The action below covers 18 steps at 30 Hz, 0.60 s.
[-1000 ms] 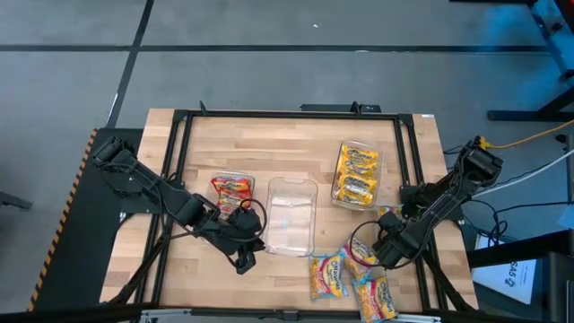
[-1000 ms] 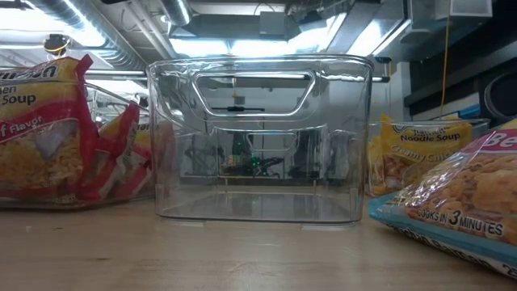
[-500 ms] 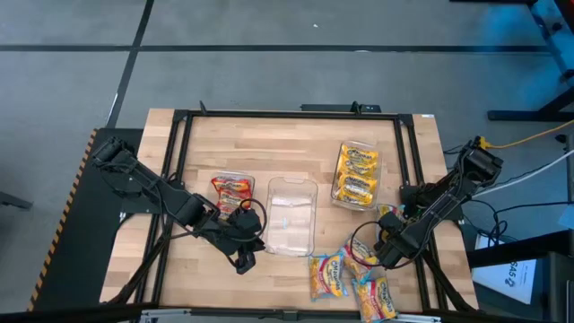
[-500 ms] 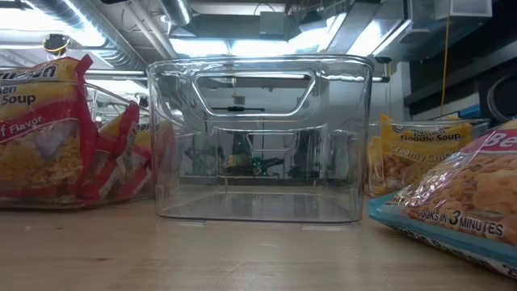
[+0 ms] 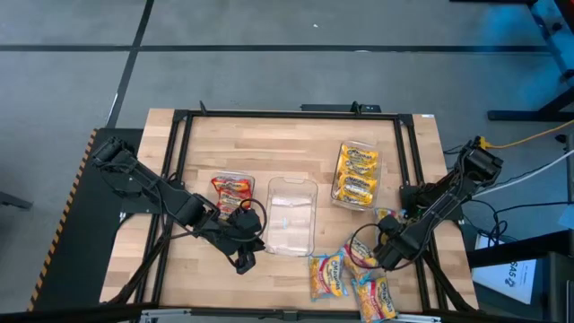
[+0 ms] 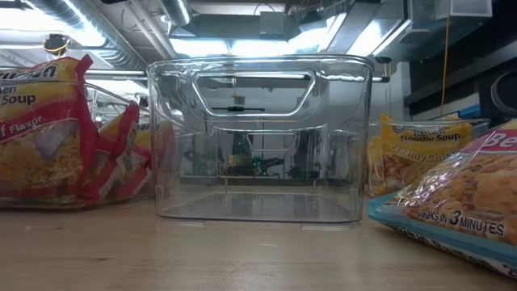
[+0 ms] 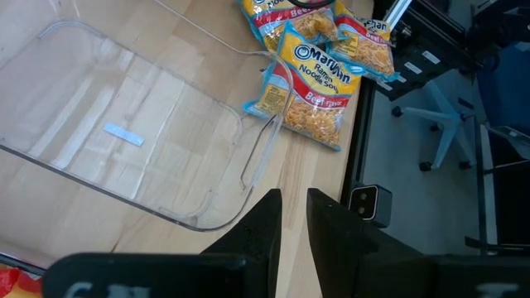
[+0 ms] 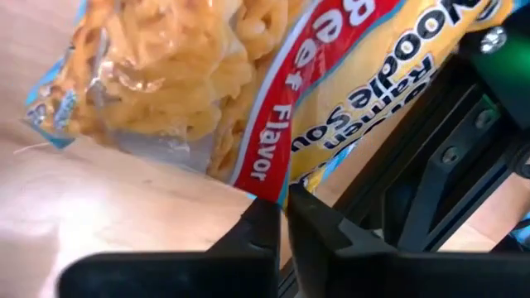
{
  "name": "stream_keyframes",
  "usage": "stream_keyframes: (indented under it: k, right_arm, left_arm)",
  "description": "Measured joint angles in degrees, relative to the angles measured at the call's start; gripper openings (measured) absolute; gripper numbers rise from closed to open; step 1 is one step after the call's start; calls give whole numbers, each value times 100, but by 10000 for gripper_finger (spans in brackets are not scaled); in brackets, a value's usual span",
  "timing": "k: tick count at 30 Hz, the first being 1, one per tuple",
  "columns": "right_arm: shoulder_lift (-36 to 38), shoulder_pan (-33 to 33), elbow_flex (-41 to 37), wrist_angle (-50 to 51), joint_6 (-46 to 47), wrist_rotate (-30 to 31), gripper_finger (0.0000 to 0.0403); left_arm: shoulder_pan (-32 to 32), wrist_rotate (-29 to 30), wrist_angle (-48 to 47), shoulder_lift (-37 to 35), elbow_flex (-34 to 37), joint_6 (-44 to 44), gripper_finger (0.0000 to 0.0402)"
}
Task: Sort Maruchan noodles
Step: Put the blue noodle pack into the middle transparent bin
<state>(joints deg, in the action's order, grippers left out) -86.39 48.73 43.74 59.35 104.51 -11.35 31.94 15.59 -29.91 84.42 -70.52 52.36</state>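
Note:
Loose Maruchan noodles packets (image 5: pixel 327 274) lie at the table's near right; in the left wrist view they form a small pile (image 7: pixel 319 87). One clear tray holds red packets (image 5: pixel 232 190) and another holds yellow ones (image 5: pixel 356 175). An empty clear tray (image 5: pixel 291 215) stands between them. My right gripper (image 5: pixel 384 256) sits low at the loose pile, shut on a beef-flavour packet (image 8: pixel 248 91). My left gripper (image 7: pixel 291 217) hovers by the empty tray's near corner, its fingers a narrow gap apart with nothing between them. My right gripper pinches the outer edge (image 8: pixel 269 194) of the beef-flavour packet, at its red band, between the two fingertips. The fingers come in low, slanting from the table's right side. The packet lies on the wood (image 8: pixel 108 215).
A black frame rail (image 5: pixel 408 170) runs along the table's right side close to my right arm. More loose packets (image 5: pixel 377 298) lie at the near edge. In the low view the empty tray (image 6: pixel 258 137) stands in the middle, with packets on either side.
My right gripper has stayed at the loose pile, and its fingers have drawn together on the packet's edge. The packet has shifted slightly; the trays have not moved.

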Motion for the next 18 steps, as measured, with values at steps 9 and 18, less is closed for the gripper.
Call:
stream_keyframes:
  k: [9,18]
  right_arm:
    - [0,2,282,14,-350,9,2]
    - [-1,1,959,599,-867,-57,1]
  left_arm:
    - [0,0,0,0,0,-2,53]
    - [0,0,-2,0,0,-50,53]
